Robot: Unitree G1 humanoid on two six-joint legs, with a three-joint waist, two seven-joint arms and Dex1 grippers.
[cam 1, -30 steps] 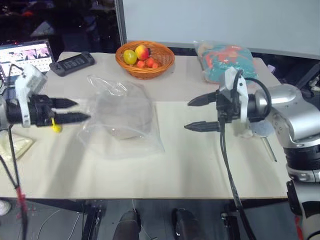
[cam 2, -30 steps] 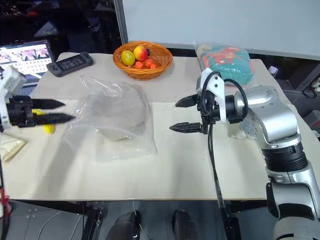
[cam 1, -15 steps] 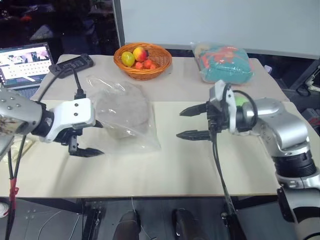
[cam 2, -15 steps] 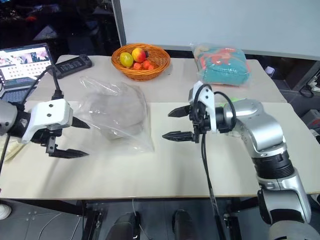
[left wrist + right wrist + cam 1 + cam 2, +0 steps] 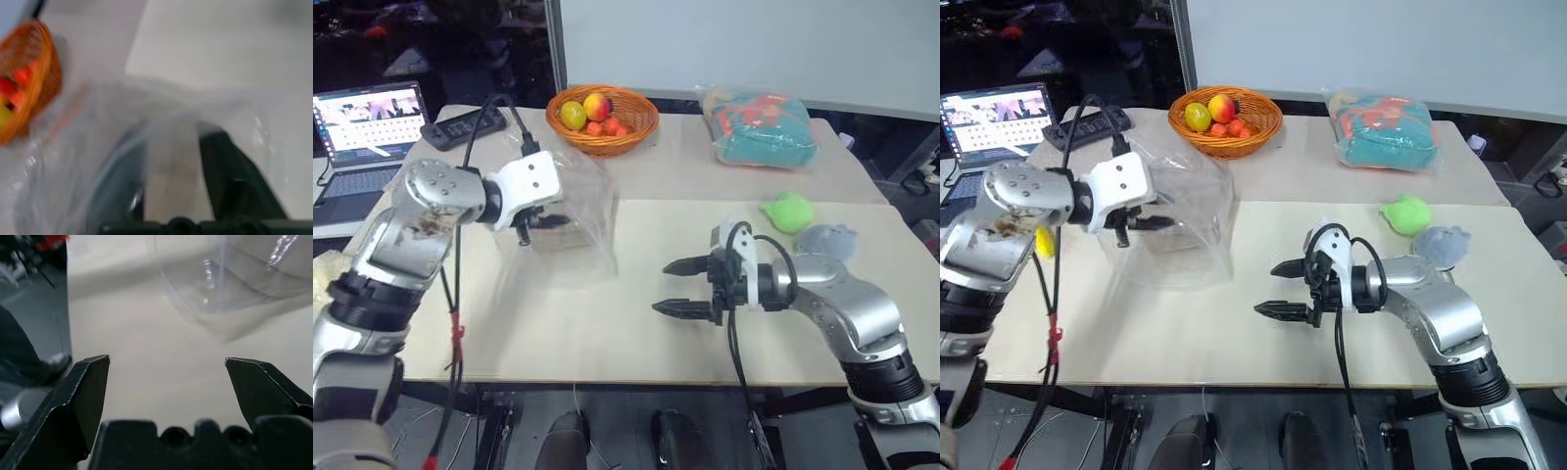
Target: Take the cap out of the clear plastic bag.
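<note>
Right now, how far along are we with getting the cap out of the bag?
Early. Done: the left gripper has reached the clear plastic bag and its fingers press into the film. In hand: securing that hold. Left: the cap is inside the bag; the right gripper hovers open over the table, away from the bag.

bag (image 5: pixel 1180 220) L, front of basket (image 5: pixel 1226 119) | pkg (image 5: pixel 1381 129) R of basket
</note>
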